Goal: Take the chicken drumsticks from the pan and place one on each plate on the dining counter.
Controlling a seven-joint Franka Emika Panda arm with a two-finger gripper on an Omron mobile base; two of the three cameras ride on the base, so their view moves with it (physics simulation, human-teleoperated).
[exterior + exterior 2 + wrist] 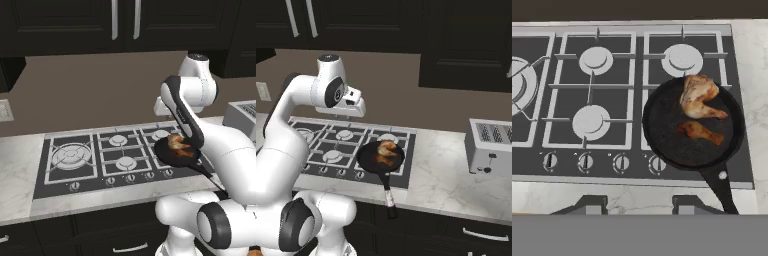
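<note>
The black pan (pixel 662 125) sits on the stove's front right burner, its handle (pixel 722 187) pointing toward the counter edge. Two golden-brown chicken drumsticks lie in it: a larger one (pixel 698 96) at the far side and a smaller one (pixel 699 131) nearer the handle. The pan (pixel 368 157) with the drumsticks (pixel 387 149) is also in both base views (pixel 167 154). My gripper (pixel 639 205) hangs high above the stove's front edge, left of the pan, open with nothing between its fingers. The hand (pixel 353 106) is well above the burners. The plates and the dining counter are out of view.
The black stove (pixel 592 85) has several grey burners and a row of knobs (pixel 584 161) along its front. A silver toaster (pixel 490 147) stands on the marbled counter (pixel 441 170) to the right. Dark cabinets (pixel 125 22) hang above.
</note>
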